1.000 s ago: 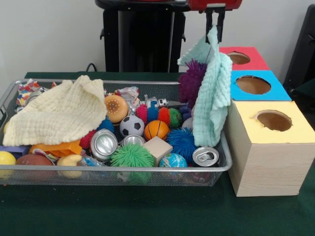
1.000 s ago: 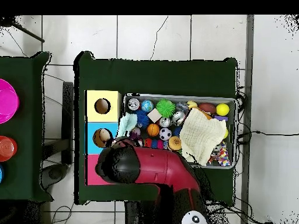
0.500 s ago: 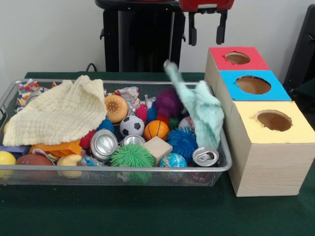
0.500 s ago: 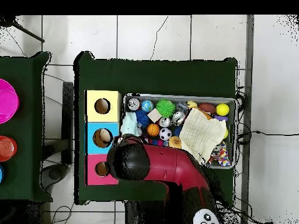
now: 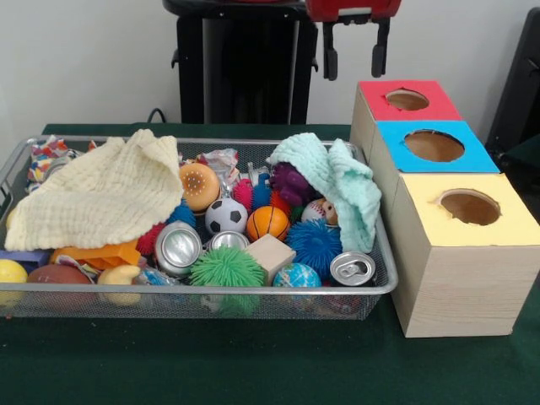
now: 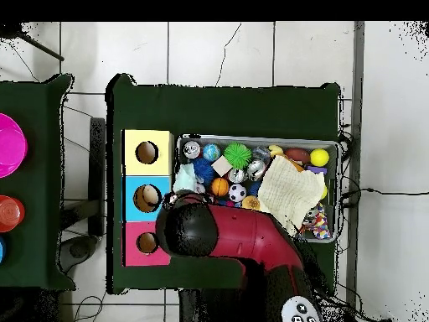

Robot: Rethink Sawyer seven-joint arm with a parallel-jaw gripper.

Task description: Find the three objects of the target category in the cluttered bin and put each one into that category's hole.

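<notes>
My gripper (image 5: 354, 57) hangs open and empty at the top of the front view, above the bin's right end and the red box (image 5: 407, 99). A mint cloth (image 5: 339, 179) lies crumpled over toys at the right end of the wire bin (image 5: 202, 291), partly covering a purple spiky ball (image 5: 292, 182). In the bin I see a soccer ball (image 5: 225, 215), a basketball (image 5: 268, 223), a green spiky ball (image 5: 226, 268), a blue spiky ball (image 5: 314, 245), three cans (image 5: 177, 246) (image 5: 352, 268) and a wooden block (image 5: 272, 255). In the overhead view the arm (image 6: 226, 239) hides the gripper.
A yellow cloth (image 5: 101, 198) covers the bin's left half. Three boxes with round holes stand in a row right of the bin: red, blue (image 5: 434, 146) and yellow (image 5: 469, 207). In the overhead view pink and red containers (image 6: 10, 144) sit on a separate table.
The gripper was shut on the hanging mint cloth; it opened, and the cloth and purple spiky ball dropped into the bin's right end. The arm shifted slightly.
</notes>
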